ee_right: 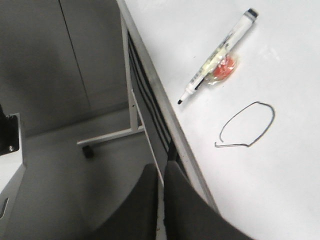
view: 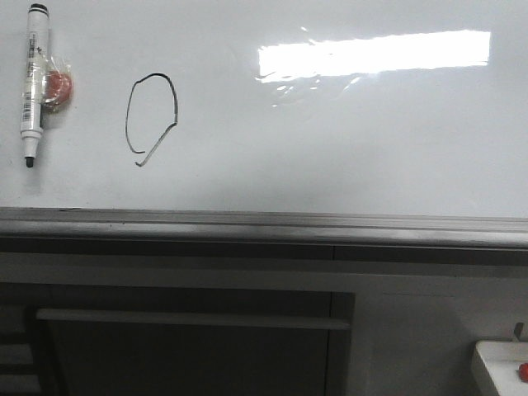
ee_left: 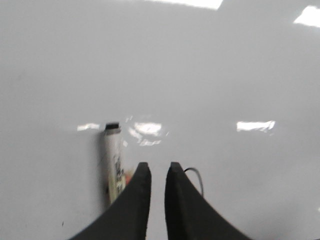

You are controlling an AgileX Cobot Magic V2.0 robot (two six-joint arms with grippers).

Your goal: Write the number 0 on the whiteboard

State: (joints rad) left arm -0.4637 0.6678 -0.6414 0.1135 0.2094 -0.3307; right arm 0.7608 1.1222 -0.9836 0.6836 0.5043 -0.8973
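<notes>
Number 0 (view: 152, 115) drawn on whiteboard (view: 330, 148), marker pen (view: 33, 82) just beside. Left end effector (ee_left: 156, 167) narrow gap, empty. Right end effector (ee_right: 161, 167) nearly closed, empty.

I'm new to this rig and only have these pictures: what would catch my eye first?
The black hand-drawn 0 on the left part of the whiteboard, with a small tail at its lower end. Left of it lies a white marker, uncapped tip toward the ledge, with a small red thing beside it. A bright light strip reflects on the board's upper right.
</notes>
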